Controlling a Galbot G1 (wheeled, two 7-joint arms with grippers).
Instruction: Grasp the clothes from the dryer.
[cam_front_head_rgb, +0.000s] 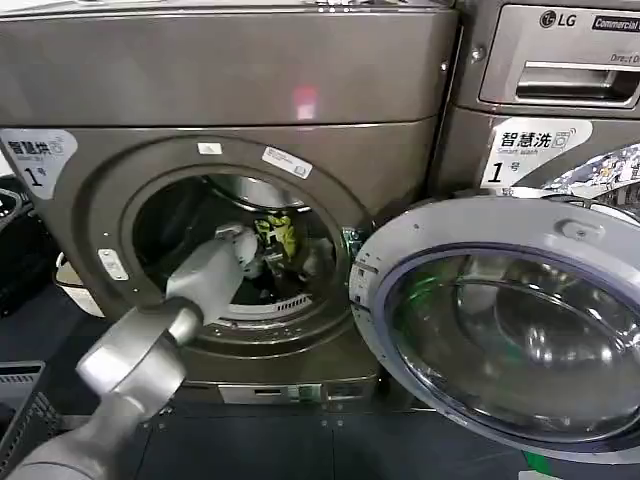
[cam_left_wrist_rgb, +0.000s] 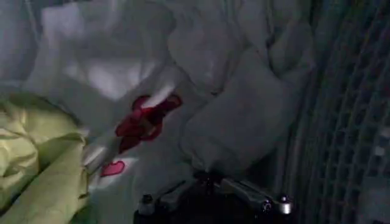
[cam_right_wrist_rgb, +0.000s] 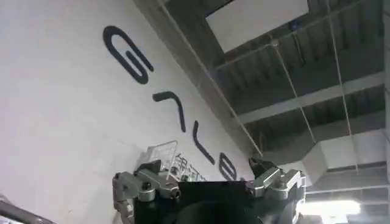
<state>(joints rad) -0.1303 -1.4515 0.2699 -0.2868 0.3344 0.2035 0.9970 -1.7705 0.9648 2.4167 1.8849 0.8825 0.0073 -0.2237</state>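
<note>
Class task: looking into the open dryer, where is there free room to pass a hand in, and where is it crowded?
Free: the dark gap above the left arm, under the drum opening's upper rim. Crowded: deeper in, where the yellow-green garment and white clothes pile up.

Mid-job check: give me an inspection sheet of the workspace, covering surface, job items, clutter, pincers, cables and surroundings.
Surface: dark floor in front of the machines.
Job's things: dryer with round door swung open to the right; inside the drum, white clothes with red marks and a yellow-green garment.
Clutter: dark crate at lower left; white basket beside the dryer.
Grippers: left pincer reached into the drum, closed on the white clothes; right pincer open, raised toward a lettered wall.
Cables: nothing seen.
Surroundings: a second LG machine at right.
</note>
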